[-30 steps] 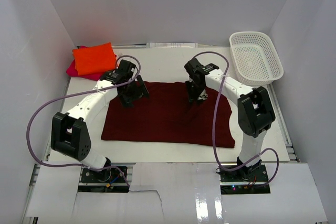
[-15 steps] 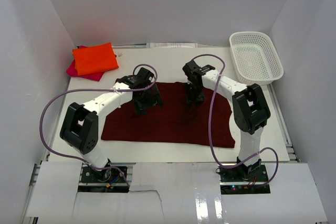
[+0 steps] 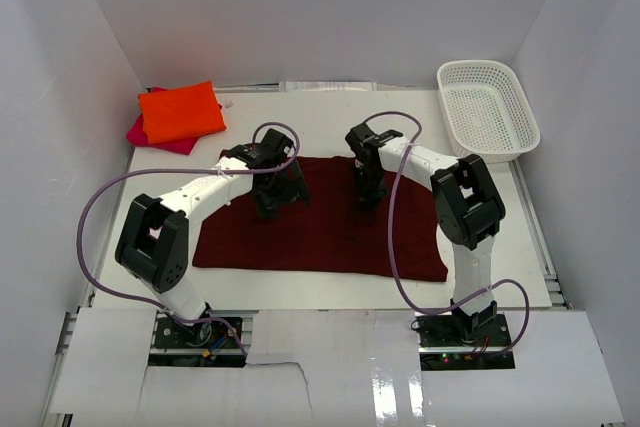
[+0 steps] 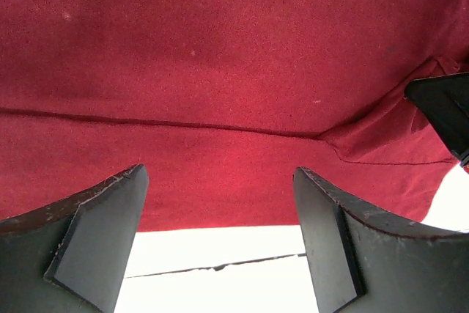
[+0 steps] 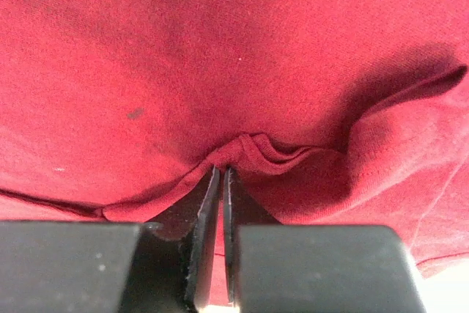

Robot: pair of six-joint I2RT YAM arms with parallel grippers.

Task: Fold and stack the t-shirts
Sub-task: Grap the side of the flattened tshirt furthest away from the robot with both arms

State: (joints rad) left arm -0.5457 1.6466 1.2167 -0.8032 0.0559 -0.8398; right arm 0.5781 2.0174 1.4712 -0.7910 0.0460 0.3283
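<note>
The dark maroon-red t-shirt (image 3: 320, 227) lies spread flat in the middle of the table. My left gripper (image 3: 276, 197) is open over its far left part, near the far edge; in the left wrist view (image 4: 220, 240) the jaws stand wide apart over the cloth's edge (image 4: 220, 108) and bare table. My right gripper (image 3: 367, 192) is shut on a pinched fold of the maroon shirt (image 5: 249, 148) near its far middle. The bright orange t-shirt (image 3: 180, 111) lies folded on the magenta-pink t-shirt (image 3: 150, 135) at the far left corner.
A white mesh basket (image 3: 487, 110) stands at the far right corner. White walls enclose the table (image 3: 330, 117) on three sides. Purple cables loop from both arms over the shirt.
My left gripper moved right from the shirt's far left corner onto the cloth. My right gripper lowered at the far middle and is now low on the shirt.
</note>
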